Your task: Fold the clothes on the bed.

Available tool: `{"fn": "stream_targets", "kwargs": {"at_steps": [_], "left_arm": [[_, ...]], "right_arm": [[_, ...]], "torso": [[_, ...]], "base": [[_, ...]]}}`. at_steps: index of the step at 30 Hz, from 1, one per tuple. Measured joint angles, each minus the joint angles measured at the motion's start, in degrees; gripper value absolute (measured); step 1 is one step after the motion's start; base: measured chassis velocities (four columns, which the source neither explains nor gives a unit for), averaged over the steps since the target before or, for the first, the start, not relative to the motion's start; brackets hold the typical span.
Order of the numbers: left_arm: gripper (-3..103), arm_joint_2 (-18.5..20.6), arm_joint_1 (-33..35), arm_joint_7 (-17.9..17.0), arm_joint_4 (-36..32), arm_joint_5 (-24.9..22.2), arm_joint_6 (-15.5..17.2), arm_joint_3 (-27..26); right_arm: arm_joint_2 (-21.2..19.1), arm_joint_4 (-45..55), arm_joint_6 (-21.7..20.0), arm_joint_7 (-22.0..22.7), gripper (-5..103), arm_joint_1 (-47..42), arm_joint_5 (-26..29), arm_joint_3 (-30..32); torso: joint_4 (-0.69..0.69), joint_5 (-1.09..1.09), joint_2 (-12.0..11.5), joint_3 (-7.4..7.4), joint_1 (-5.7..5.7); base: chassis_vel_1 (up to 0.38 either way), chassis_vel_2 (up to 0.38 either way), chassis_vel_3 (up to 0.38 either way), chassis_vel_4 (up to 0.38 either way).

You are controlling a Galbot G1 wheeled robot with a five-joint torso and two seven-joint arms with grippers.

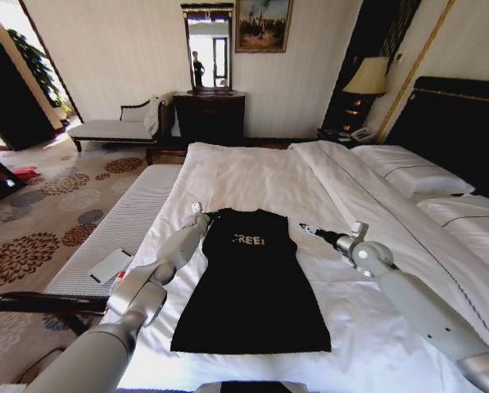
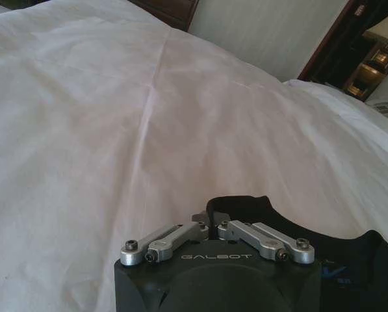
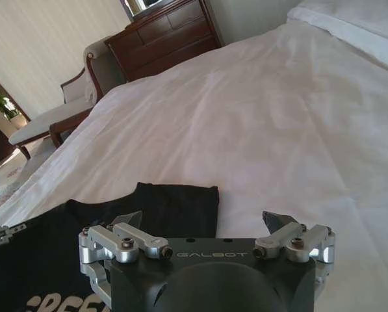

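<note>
A: Left gripper (image 1: 198,210) first. We've got it at the T-shirt's (image 1: 252,278) far left shoulder, and in the left wrist view (image 2: 210,223) the fingers meet at their tips right over the black cloth edge. Closed on it?

B: Closed, yes. On the fabric, we think so; the tips sit on the fold of the shirt (image 2: 245,208), but the pinch itself is hard to see there. We'll log it as gripping the shirt.

A: Right gripper (image 1: 304,228)?

B: Spread wide. In the right wrist view (image 3: 203,224) the two fingertips stand well apart, and the shirt's (image 3: 174,198) far right shoulder lies just beyond and between them, not pinched. In the head view it hovers just right of that shoulder, apart from the cloth.

A: Shirt itself?

B: Black, white lettering on the chest, lying flat on the bed (image 1: 252,176) on the white duvet, collar far, hem near. The sleeves look tucked in, so the outline is narrow at the top and wider at the hem. It's on the near left part of the mattress.

A: Around it?

B: White pillows (image 1: 412,176) far right, and a pale chaise (image 1: 117,127) on the far left by the wall.
</note>
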Motion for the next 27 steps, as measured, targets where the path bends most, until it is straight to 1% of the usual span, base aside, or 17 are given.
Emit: {"fn": "stream_targets", "kwargs": {"at_steps": [1, 5, 6, 8, 10, 11, 12, 15, 16, 19, 20, 24, 27], "left_arm": [[1, 0.0, 0.0, 0.0, 0.0, 0.0, 0.0, 0.0], [1, 2.4, 2.7, -0.7, -4.9, -0.4, 0.3, 0.7], [1, 2.4, 2.7, -0.7, -4.9, -0.4, 0.3, 0.7], [1, 3.8, 3.9, -1.0, -7.1, -0.9, 0.4, 1.0], [1, 5.0, 4.8, -1.3, -8.8, -1.5, 0.4, 1.2], [1, 5.6, 5.2, -1.4, -9.5, -1.9, 0.5, 1.2], [1, 5.6, 5.2, -1.4, -9.5, -1.9, 0.5, 1.2], [1, 7.0, 6.1, -1.8, -11.5, -2.8, 0.6, 1.6], [1, 7.0, 6.1, -1.8, -11.5, -2.8, 0.6, 1.6], [1, 7.6, 6.6, -2.1, -13.0, -3.6, 0.6, 2.1], [1, 7.6, 6.6, -2.1, -13.0, -3.6, 0.6, 2.1], [1, 6.9, 6.6, -2.0, -13.0, -3.8, 0.5, 2.8], [1, 6.3, 6.5, -2.0, -12.9, -4.0, 0.4, 3.0]], "right_arm": [[0.0, 0.0, 0.0, 0.0, 100, 0.0, 0.0, 0.0], [1.8, -5.4, 0.0, -2.4, 100, 7.9, 1.2, -7.6], [1.8, -5.4, 0.0, -2.4, 100, 7.9, 1.2, -7.6], [3.6, -8.3, 0.0, -3.5, 100, 11.6, 1.7, -11.2], [5.9, -11.1, -0.1, -4.2, 100, 14.2, 1.6, -13.1], [7.1, -12.5, -0.2, -4.5, 100, 15.2, 1.6, -13.6], [7.1, -12.5, -0.2, -4.5, 100, 15.2, 1.6, -13.6], [10.5, -18.9, -0.1, -5.7, 100, 18.6, 0.7, -15.6], [10.5, -18.9, -0.1, -5.7, 100, 18.6, 0.7, -15.6], [12.7, -24.9, 0.5, -7.4, 100, 21.3, -0.8, -17.1], [12.7, -24.9, 0.5, -7.4, 100, 21.3, -0.8, -17.1], [14.5, -30.2, 1.9, -10.3, 100, 23.4, -3.3, -18.8], [15.7, -33.2, 2.7, -11.6, 100, 24.8, -4.4, -19.4]], "torso": [[0.00, 0.00, 0.0, 0.00, 0.00], [0.02, -0.01, 0.0, 0.01, 0.00], [0.02, -0.01, 0.0, 0.01, 0.00], [0.01, 0.00, 0.0, 0.01, 0.01], [0.01, -0.01, 0.0, 0.01, 0.01], [0.03, 0.00, 0.0, 0.01, 0.00], [0.03, 0.00, 0.0, 0.01, 0.00], [0.04, -0.01, 0.0, 0.01, 0.01], [0.04, -0.01, 0.0, 0.01, 0.01], [0.02, -0.01, 0.0, 0.01, 0.01], [0.02, -0.01, 0.0, 0.01, 0.01], [-0.01, 0.00, 0.0, 0.01, 0.00], [0.01, 0.01, 0.0, 0.00, 0.00]], "base": [[0.000, 0.000, 0.000, 0.000], [0.000, 0.000, 0.000, 0.000], [0.000, 0.000, 0.000, 0.000], [0.000, 0.000, 0.000, 0.000], [0.000, 0.000, 0.000, 0.000], [0.000, 0.000, 0.000, 0.000], [0.000, 0.000, 0.000, 0.000], [0.000, 0.000, 0.000, 0.000], [0.000, 0.000, 0.000, 0.000], [0.000, 0.000, 0.000, 0.000], [0.000, 0.000, 0.000, 0.000], [0.000, 0.000, 0.000, 0.000], [0.000, 0.000, 0.000, 0.000]]}}
